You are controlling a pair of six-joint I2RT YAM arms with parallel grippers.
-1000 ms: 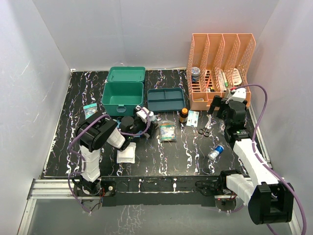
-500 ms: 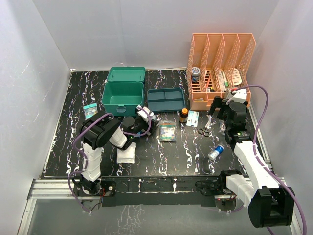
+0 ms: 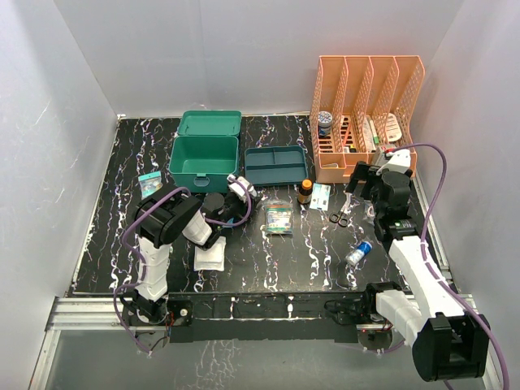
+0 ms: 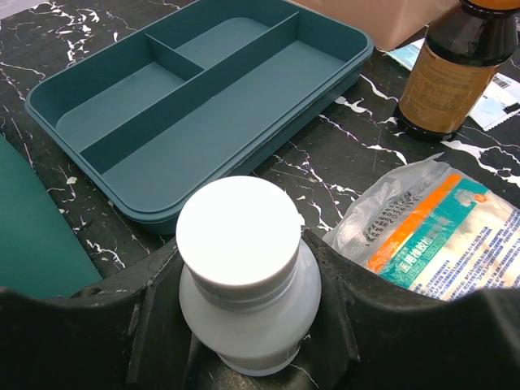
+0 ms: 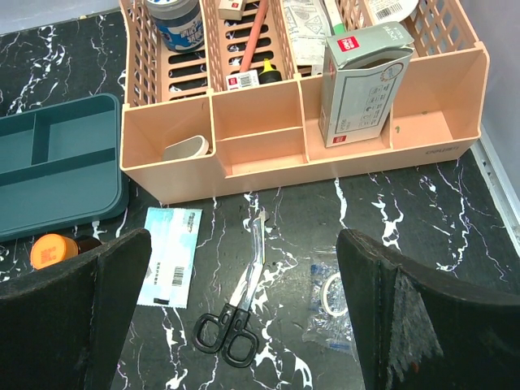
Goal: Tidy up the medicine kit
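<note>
now the left jaws have closed in on the white bottle [image 4: 240,268].

Glossy black marbled tabletop [image 4: 325,162]; matt teal plastic tray [image 4: 227,122]; smooth white plastic bottle [image 4: 240,244]; shiny crinkled packet [image 4: 439,236].

medicine kit [image 4: 36,236] mostly beyond the left wrist view's left edge

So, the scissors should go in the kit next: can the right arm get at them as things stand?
Probably yes. The right pincer hangs open with the scissors lying flat and uncovered on the table just ahead of it. The small clear bag lies beside them and the orange rack stands behind, neither across the way.
</note>
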